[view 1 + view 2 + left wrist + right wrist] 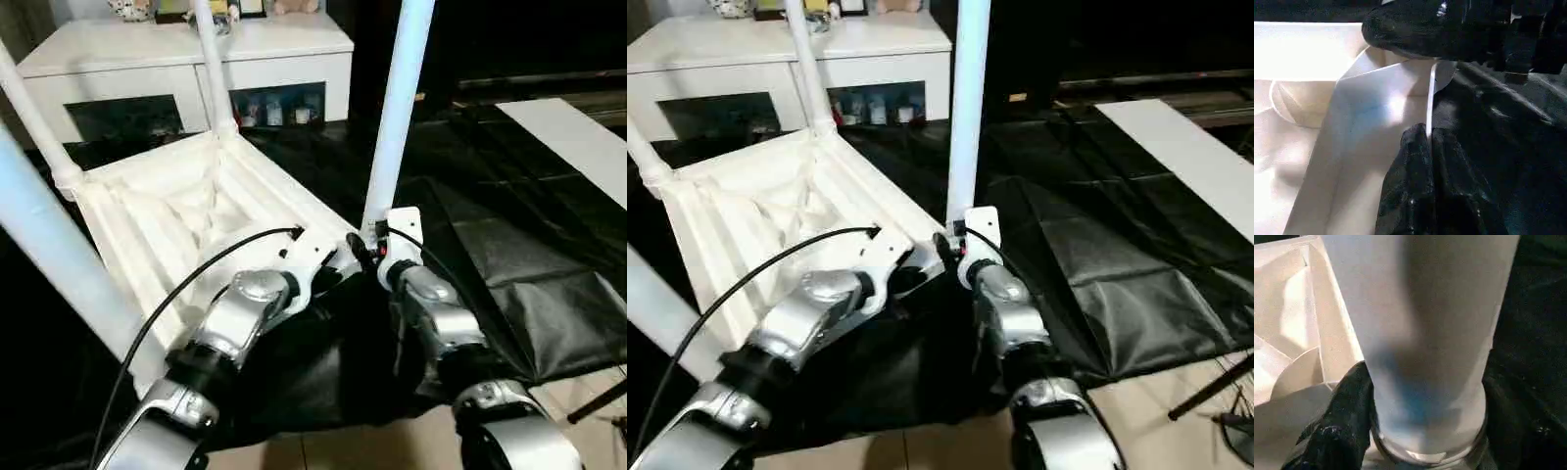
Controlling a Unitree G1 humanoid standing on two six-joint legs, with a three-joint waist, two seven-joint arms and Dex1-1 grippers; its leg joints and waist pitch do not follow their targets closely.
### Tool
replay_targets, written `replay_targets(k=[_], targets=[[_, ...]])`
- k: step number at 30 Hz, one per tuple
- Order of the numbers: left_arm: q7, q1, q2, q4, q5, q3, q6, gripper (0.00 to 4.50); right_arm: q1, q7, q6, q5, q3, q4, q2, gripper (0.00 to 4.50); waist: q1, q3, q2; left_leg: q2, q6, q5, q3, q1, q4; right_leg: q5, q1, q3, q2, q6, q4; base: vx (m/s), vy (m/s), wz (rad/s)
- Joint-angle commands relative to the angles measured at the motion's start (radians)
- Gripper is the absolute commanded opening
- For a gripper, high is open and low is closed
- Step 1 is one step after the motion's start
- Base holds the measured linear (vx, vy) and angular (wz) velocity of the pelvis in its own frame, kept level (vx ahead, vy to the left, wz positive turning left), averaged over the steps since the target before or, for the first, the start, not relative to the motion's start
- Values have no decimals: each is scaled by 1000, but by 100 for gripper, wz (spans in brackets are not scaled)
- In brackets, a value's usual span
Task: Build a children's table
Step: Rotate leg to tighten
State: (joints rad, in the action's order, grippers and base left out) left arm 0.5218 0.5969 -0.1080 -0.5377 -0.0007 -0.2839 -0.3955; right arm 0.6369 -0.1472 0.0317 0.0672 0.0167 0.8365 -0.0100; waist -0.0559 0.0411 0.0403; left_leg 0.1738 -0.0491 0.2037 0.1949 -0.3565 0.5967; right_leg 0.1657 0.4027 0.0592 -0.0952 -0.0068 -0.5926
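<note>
Both silver forearms reach forward and converge. Left end effector (1427, 142): black fingers (1410, 196) pinched together on a thin white edge. Right end effector (1425, 396): fingers (1342, 406) partly spread, one on each side of an upright white leg (1420, 333), at its base.

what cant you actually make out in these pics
- Tops of the legs: cut off by the upper edge in both eye views.
- Items behind the cabinet glass: too small and dark.
- Tabletop near corner: covered by the forearms.
</note>
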Motion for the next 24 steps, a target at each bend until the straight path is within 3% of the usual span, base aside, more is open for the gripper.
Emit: replay_targets(k=[1,4,6,7,8,9,10,11,13,14,15,17,18,21,24], targets=[[-147,18,-36,-58,31,90,49,0,-30,-87,-24,-7,-62,-8,-52,307,2,-57,-12,43,27,241,-23,2,-82,304,-37,-36,-53,-179,77,0,0,0],[-54,-11,-66,-14,26,63,67,0,-38,-179,-35,-3,-73,-68,-7,346,1,-56,-13,44,34,247,-25,0,-83,317,-40,-35,-54,-174,78,0,0,0],[-1,-27,-80,13,21,45,77,0,-45,-220,-24,3,-81,-95,16,348,5,-55,-12,43,43,241,-27,-9,-84,313,-46,-34,-54,-170,75,0,0,0],[81,-59,-108,65,7,18,59,0,-64,-319,-12,8,-109,-147,71,348,17,-54,-15,45,41,243,-32,-20,-89,331,-51,-31,-52,-159,74,0,0,0],[81,-59,-108,65,7,18,59,0,-64,-319,-12,8,-109,-147,71,348,18,-56,-12,47,40,230,-35,-20,-85,323,-55,-31,-57,-159,73,0,0,0],[146,-81,-131,99,-2,-5,75,0,-83,-398,1,22,-123,-185,107,348,21,-57,-8,48,42,225,-35,-18,-84,312,-49,-31,-56,-168,72,0,0,0],[187,-99,-148,127,-12,-18,74,0,-99,-459,-5,24,-141,-211,142,348,17,-59,-10,50,52,213,-30,-7,-78,271,-42,-34,-54,-189,72,0,0,0],[230,-117,-166,155,-22,-31,74,0,-116,-524,-12,25,-159,-238,179,348,13,-61,-11,51,63,189,-29,-8,-75,223,-45,-34,-54,-216,65,0,0,0],[349,-157,-212,221,-57,-66,98,0,-153,-651,-37,21,-190,-291,256,348,8,-60,-10,54,85,158,-28,-11,-72,162,-47,-33,-52,-233,57,0,0,0],[378,-169,-227,245,-71,-73,84,0,-165,-695,-48,20,-201,-309,284,348,7,-61,-5,51,95,142,-26,-9,-70,131,-44,-33,-50,-254,53,0,0,0],[436,-185,-256,281,-94,-86,85,0,-181,-758,-36,37,-206,-342,316,348,3,-66,-7,52,106,113,-25,-4,-65,66,-48,-33,-48,-275,46,0,0,0],[492,-200,-285,319,-112,-95,83,0,-195,-821,-12,61,-210,-379,348,348,0,-63,-7,51,130,96,-21,-6,-64,27,-43,-33,-45,-295,42,0,0,0],[513,-204,-297,332,-118,-98,84,0,-199,-845,-3,71,-211,-391,359,348,-7,-63,-7,54,136,106,-23,-6,-64,41,-47,-33,-48,-295,41,0,0,0],[572,-215,-331,372,-129,-95,74,0,-204,-915,17,86,-227,-414,392,348,-13,-58,-3,57,119,152,-22,-2,-69,107,-41,-31,-44,-291,46,0,0,0],[587,-215,-341,378,-133,-90,69,0,-202,-933,18,79,-240,-410,397,348,-14,-53,-6,56,71,220,-23,-1,-75,217,-40,-35,-50,-259,58,0,0,0]])
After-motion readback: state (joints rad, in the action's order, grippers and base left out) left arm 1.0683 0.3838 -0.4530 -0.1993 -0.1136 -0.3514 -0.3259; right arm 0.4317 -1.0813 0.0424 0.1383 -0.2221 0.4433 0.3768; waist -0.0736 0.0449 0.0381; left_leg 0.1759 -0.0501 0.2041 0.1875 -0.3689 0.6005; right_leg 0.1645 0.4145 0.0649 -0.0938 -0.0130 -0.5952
